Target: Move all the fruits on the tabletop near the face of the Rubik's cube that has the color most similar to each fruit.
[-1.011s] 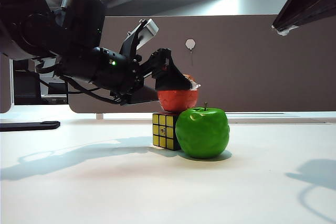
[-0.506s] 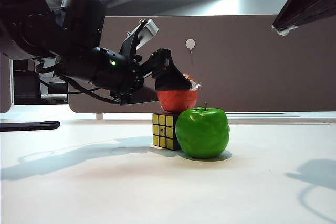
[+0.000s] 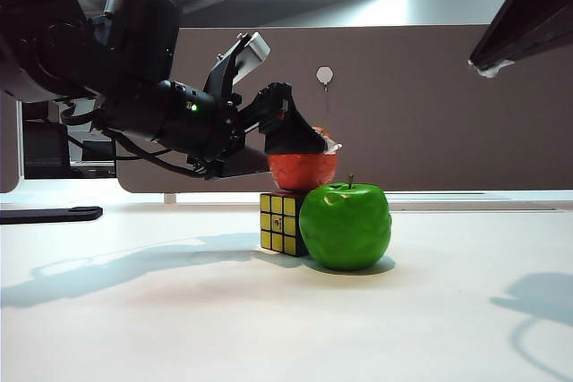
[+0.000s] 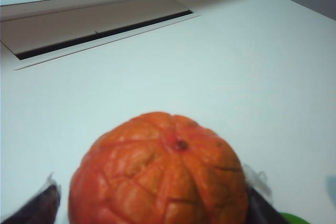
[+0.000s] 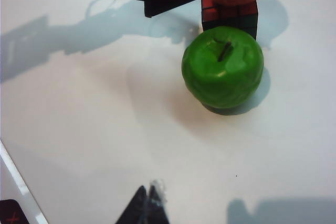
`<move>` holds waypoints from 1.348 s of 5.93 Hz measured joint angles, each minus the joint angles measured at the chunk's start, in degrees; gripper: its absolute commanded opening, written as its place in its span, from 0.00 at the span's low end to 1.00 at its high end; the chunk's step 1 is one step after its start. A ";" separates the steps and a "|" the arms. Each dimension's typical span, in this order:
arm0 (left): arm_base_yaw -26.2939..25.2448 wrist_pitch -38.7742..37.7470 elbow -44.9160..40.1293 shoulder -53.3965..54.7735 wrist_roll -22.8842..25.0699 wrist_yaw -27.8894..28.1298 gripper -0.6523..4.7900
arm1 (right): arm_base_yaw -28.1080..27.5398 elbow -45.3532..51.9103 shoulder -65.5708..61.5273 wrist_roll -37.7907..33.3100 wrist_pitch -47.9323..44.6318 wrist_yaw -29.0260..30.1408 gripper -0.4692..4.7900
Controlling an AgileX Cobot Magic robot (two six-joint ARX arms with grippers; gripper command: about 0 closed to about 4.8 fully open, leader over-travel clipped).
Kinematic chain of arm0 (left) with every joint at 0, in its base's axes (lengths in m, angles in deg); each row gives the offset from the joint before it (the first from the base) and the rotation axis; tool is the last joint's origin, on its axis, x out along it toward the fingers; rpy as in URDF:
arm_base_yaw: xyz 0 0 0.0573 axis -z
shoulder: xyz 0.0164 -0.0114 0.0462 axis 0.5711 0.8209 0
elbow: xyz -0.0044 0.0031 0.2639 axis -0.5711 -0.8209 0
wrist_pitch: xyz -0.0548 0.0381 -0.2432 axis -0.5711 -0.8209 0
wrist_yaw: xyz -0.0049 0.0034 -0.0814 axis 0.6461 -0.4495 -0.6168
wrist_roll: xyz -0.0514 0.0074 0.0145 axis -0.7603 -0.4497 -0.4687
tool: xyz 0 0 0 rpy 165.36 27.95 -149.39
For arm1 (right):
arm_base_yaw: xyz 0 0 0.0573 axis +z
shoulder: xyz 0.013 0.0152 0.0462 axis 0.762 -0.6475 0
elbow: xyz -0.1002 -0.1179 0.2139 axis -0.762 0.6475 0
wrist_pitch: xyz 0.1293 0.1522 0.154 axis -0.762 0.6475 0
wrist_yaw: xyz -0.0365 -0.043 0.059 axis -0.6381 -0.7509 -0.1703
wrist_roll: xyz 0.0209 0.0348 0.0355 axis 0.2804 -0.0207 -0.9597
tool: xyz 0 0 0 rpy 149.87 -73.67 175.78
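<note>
**Orange fruit sits in the left pincer, above the cube**

Your left pincer [image 3: 300, 145] is spread wide around the orange fruit [image 3: 303, 170], which sits over the cube [image 3: 281, 222]; whether it rests on the cube you can't tell. Its cracked skin should give the fingers [image 4: 39, 208] friction, and it looks light and hollow, so hold across the widest part. The apple [image 3: 346, 225] is glossy and dented: grip its flanks, not the stem. It stands on the worktop [image 3: 179, 328], touching the cube. The right pincer [image 5: 147, 203] hangs well above, apparently pressed together.
</note>
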 measured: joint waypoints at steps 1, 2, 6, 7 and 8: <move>0.00 1.36 0.00 0.00 -0.48 0.00 1.00 | 0.00 0.11 -0.02 0.00 0.09 0.02 0.09; 0.00 2.78 0.00 -0.02 -1.49 0.00 1.00 | 0.00 0.11 -0.02 0.00 0.09 0.00 0.09; 0.00 5.73 0.72 -0.02 -1.51 0.00 1.00 | -0.02 0.11 -0.02 0.00 0.07 0.00 0.09; 0.00 6.82 1.25 -0.02 -1.51 0.00 1.00 | -0.02 0.13 -0.37 0.00 0.07 0.00 0.09; 0.00 7.76 1.25 -0.02 -1.53 0.00 1.00 | -0.02 0.15 -0.37 0.04 0.04 0.00 0.09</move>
